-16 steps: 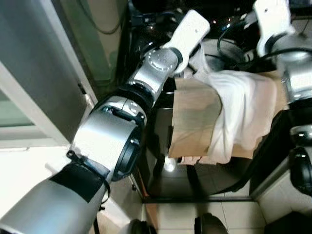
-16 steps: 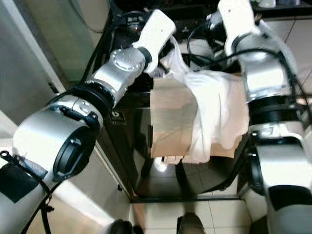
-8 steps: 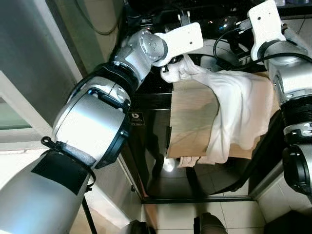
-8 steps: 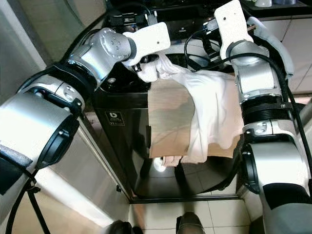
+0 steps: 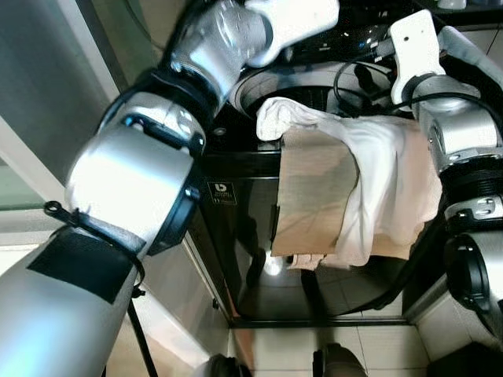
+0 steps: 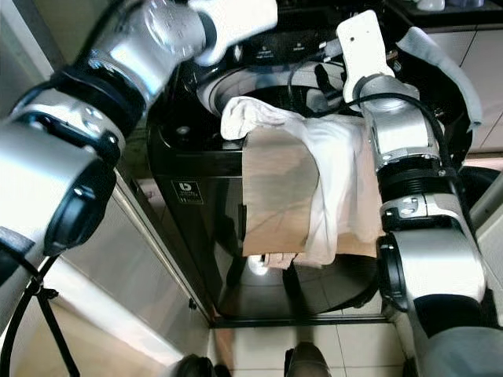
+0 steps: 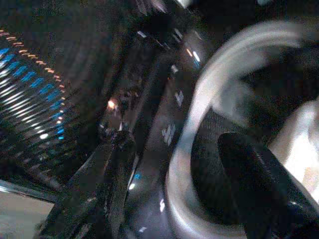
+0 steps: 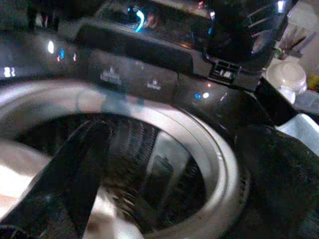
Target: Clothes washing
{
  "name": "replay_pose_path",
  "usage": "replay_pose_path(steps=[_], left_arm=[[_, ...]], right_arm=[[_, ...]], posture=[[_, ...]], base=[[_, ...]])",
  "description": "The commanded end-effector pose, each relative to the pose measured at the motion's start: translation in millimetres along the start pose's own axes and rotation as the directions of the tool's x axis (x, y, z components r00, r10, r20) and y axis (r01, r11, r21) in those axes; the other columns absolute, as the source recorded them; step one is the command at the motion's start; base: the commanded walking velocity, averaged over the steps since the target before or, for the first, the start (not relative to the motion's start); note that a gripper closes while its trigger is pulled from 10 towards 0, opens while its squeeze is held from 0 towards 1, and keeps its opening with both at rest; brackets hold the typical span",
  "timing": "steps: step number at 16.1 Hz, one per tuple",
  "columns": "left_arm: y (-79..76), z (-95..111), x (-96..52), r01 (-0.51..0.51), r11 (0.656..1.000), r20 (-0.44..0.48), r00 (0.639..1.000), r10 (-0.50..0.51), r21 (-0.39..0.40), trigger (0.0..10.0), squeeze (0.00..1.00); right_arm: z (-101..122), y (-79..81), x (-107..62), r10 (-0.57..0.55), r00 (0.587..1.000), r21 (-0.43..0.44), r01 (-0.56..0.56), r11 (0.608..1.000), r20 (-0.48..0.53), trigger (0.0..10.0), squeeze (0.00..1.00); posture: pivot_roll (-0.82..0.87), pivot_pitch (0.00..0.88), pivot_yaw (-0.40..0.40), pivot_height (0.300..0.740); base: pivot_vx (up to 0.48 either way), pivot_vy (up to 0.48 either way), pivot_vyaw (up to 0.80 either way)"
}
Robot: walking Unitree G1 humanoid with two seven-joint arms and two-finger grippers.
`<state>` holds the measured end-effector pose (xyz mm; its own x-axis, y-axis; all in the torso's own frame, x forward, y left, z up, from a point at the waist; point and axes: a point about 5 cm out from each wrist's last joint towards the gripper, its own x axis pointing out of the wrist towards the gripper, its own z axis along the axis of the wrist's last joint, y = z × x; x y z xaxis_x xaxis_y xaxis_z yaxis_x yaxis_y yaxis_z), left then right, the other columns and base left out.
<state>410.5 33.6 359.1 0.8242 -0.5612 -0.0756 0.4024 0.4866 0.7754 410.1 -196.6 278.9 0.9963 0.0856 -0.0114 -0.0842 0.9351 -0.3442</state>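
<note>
Left gripper lifted, white cloth released

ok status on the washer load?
Both grippers open, empty, over the drum. White garment and tan cloth draped over washer's front edge, not in. Nothing blocking.

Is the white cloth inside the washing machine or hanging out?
Hanging out. The white cloth drapes over the front rim of the black top-loading washing machine, trailing down its front; one bunched end sits at the drum's edge.
</note>
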Motion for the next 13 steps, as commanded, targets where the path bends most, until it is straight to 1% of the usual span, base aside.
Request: replay_pose_path(steps=[1, 2, 3, 4, 5, 6, 7, 8, 9, 10, 11, 12, 13], left_arm=[[16.6, 15, -4.9, -0.06, 0.997, 0.05, 0.997, 0.062, -0.041, 10.0, 0.0], [19.6, 17, -5.7, -0.093, 0.98, 0.104, 0.988, 0.112, -0.175, 10.0, 0.0], [20.3, 17, -6.2, -0.095, 0.968, 0.13, 0.983, 0.127, -0.233, 10.0, 0.0], [20.3, 17, -6.2, -0.095, 0.968, 0.13, 0.983, 0.127, -0.233, 10.0, 0.0], [15.4, 14, -6.5, -0.07, 0.943, 0.224, 0.963, 0.149, -0.325, 10.0, 0.0], [5.7, 10, -6.7, -0.02, 0.922, 0.311, 0.938, 0.151, -0.388, 10.0, 0.0], [-6.3, 5, -6.7, 0.014, 0.915, 0.366, 0.919, 0.148, -0.404, 10.0, 0.0], [-22.3, -7, -7.9, 0.006, 0.89, 0.381, 0.905, 0.189, -0.456, 10.0, 0.0], [-38.0, -16, -12.3, 0.002, 0.854, 0.397, 0.886, 0.239, -0.52, 10.0, 0.0], [-43.5, -18, -15.4, -0.002, 0.845, 0.409, 0.874, 0.261, -0.535, 10.0, 0.0], [-52.6, -20, -21.8, 0.001, 0.815, 0.427, 0.852, 0.303, -0.579, 10.0, 0.0], [-59.5, -18, -25.1, 0.005, 0.812, 0.444, 0.84, 0.313, -0.584, 10.0, 0.0], [-65.8, -15, -26.3, 0.024, 0.812, 0.459, 0.835, 0.305, -0.583, 10.0, 0.0]], right_arm=[[15, -2.2, 1.7, -0.022, 0.998, 0.061, 0.018, 0.998, 0.059, 10.0, 0.0], [15, -7.6, 0.5, -0.124, 0.987, 0.126, 0.111, 0.986, 0.101, 10.0, 0.0], [14, -9.9, -1.2, -0.185, 0.975, 0.151, 0.165, 0.975, 0.126, 10.0, 0.0], [14, -9.9, -1.2, -0.185, 0.975, 0.151, 0.165, 0.975, 0.126, 10.0, 0.0], [7, -5.3, -8.1, -0.288, 0.94, 0.198, 0.252, 0.947, 0.183, 10.0, 0.0], [2, 2.0, -15.5, -0.342, 0.911, 0.22, 0.294, 0.93, 0.228, 10.0, 0.0], [1, 6.9, -19.4, -0.362, 0.896, 0.222, 0.309, 0.925, 0.259, 10.0, 0.0], [0, 12.7, -22.2, -0.362, 0.888, 0.213, 0.31, 0.926, 0.282, 10.0, 0.0], [-2, 14.8, -23.4, -0.364, 0.883, 0.209, 0.312, 0.927, 0.295, 10.0, 0.0], [-4, 14.3, -24.1, -0.37, 0.88, 0.21, 0.318, 0.925, 0.298, 10.0, 0.0], [-6, 13.6, -27.3, -0.39, 0.867, 0.226, 0.331, 0.916, 0.311, 10.0, 0.0], [-7, 12.3, -29.9, -0.412, 0.85, 0.224, 0.353, 0.908, 0.328, 10.0, 0.0], [-7, 12.8, -30.0, -0.413, 0.848, 0.227, 0.354, 0.907, 0.331, 10.0, 0.0]], posture=[[-0.22, 0.0, 0.129, 0.714], [-0.22, 0.0, 0.121, 0.714], [-0.22, 0.0, 0.117, 0.714], [-0.22, 0.0, 0.117, 0.714], [-0.21, 0.0, 0.126, 0.714], [-0.22, 0.0, 0.13, 0.714], [-0.22, 0.0, 0.134, 0.714], [-0.22, 0.0, 0.135, 0.714], [-0.22, 0.0, 0.125, 0.714], [-0.22, 0.0, 0.125, 0.714], [-0.22, 0.0, 0.118, 0.714], [-0.22, 0.0, 0.115, 0.714], [-0.22, 0.0, 0.111, 0.714]], base=[[0.0, 0.0, 0.0], [0.0, 0.0, 0.0], [0.0, 0.0, 0.0], [0.0, 0.0, 0.0], [0.0, 0.0, 0.0], [0.0, 0.0, 0.0], [0.0, 0.0, 0.0], [0.0, 0.0, 0.0], [0.0, 0.0, 0.0], [0.0, 0.0, 0.0], [0.0, -0.469, 0.0], [0.0, -0.465, 0.0], [0.0, -0.465, 0.0]])
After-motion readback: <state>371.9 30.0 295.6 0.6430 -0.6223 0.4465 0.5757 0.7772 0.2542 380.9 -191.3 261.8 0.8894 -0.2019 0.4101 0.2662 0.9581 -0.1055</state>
